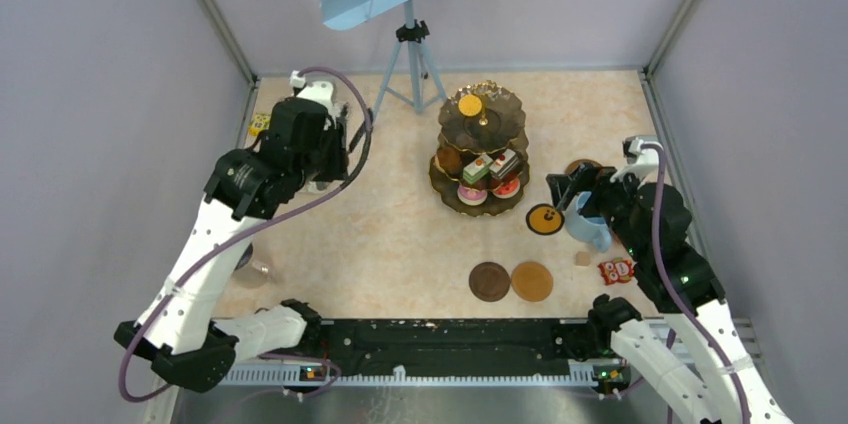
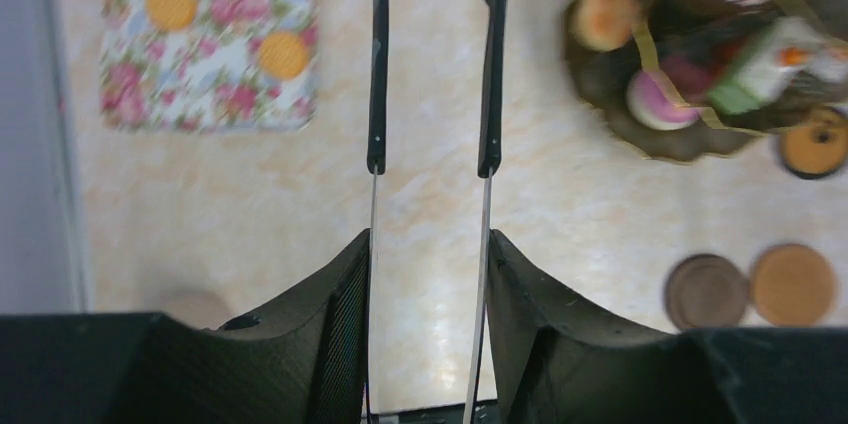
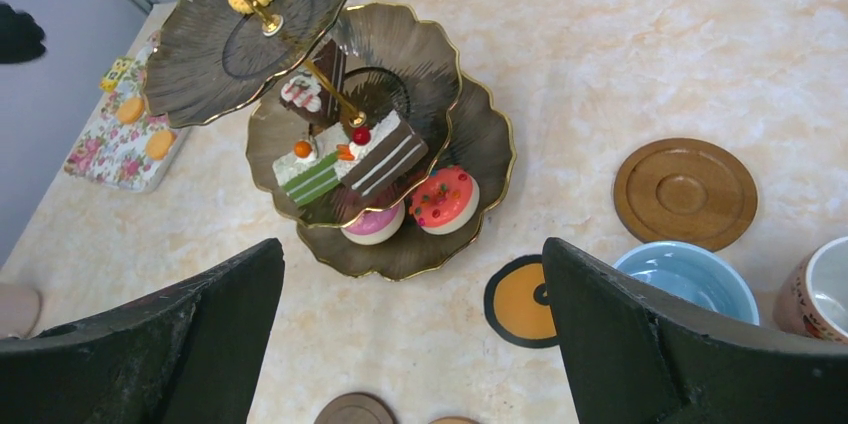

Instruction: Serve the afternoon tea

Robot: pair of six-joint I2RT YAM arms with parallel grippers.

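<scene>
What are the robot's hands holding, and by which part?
The left gripper grips the black tongs by their thin metal arms; the right gripper is open, holding nothing.

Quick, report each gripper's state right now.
The left gripper: closed on the black tongs.
The right gripper: open wide, holding nothing.

One stand [image 3: 490, 144], four coasters [image 3: 685, 192], about six cakes [image 3: 445, 199], at least two mugs [image 3: 685, 279].
</scene>
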